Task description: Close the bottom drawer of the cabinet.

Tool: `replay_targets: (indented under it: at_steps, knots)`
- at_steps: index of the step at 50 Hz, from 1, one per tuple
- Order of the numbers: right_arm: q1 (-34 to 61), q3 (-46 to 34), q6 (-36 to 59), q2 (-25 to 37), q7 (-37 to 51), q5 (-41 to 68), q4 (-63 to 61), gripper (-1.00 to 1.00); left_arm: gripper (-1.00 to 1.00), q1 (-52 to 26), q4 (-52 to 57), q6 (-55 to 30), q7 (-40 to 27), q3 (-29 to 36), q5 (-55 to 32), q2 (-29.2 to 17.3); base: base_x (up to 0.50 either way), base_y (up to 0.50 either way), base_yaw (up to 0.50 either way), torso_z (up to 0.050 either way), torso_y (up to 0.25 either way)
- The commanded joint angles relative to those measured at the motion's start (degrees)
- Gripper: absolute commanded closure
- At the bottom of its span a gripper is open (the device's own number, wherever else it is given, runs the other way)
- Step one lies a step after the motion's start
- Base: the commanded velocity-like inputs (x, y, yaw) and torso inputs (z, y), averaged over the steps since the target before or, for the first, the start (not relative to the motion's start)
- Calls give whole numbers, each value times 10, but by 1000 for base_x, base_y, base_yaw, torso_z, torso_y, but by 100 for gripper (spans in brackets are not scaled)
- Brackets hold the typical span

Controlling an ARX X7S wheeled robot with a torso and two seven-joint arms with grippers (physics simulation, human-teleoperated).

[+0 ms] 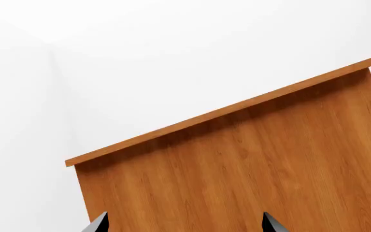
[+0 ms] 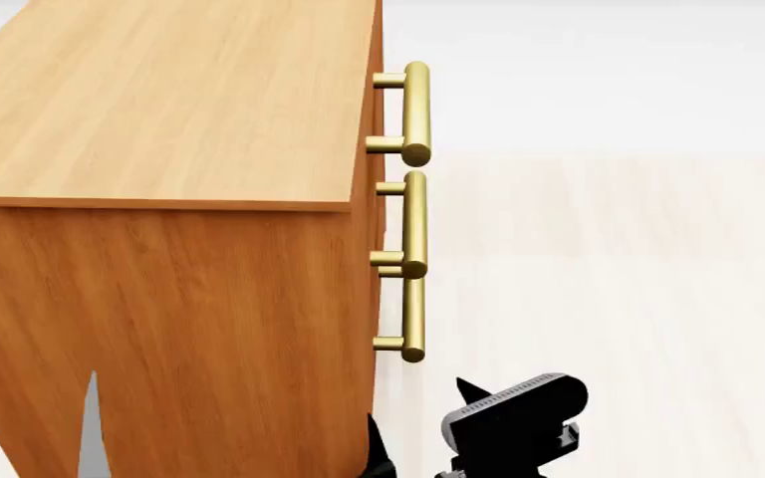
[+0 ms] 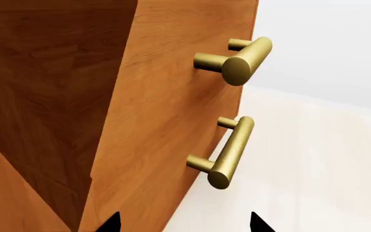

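No writing shows on the cabinet (image 2: 156, 289) or its brass handles (image 2: 413, 309).

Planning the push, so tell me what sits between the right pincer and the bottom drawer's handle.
Nothing: in the head view only bare pale floor separates the right pincer from the bottom drawer's handle.

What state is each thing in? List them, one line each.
cabinet: upright, no drawer seen sticking out.
bottom drawer: looks pushed in, its handle in line with the two above.
middle drawer: looks shut.
top drawer: looks shut.
left gripper: open, holding nothing, facing the cabinet's side.
right gripper: open, holding nothing, off the handles.
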Motion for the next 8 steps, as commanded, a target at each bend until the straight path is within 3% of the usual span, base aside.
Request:
replay_targets:
  at_steps: [1,8]
  knots:
    - [5,-15,-16,-10,1,4,7,-100,-100,0,-3,2,-3,-1,-3,-2,0,0,0,0,0]
    - [-21,27,-88,-6,33,3,46,-100,-100,-2,-23,19,-8,-14,-11,-9,0,0,0,0,0]
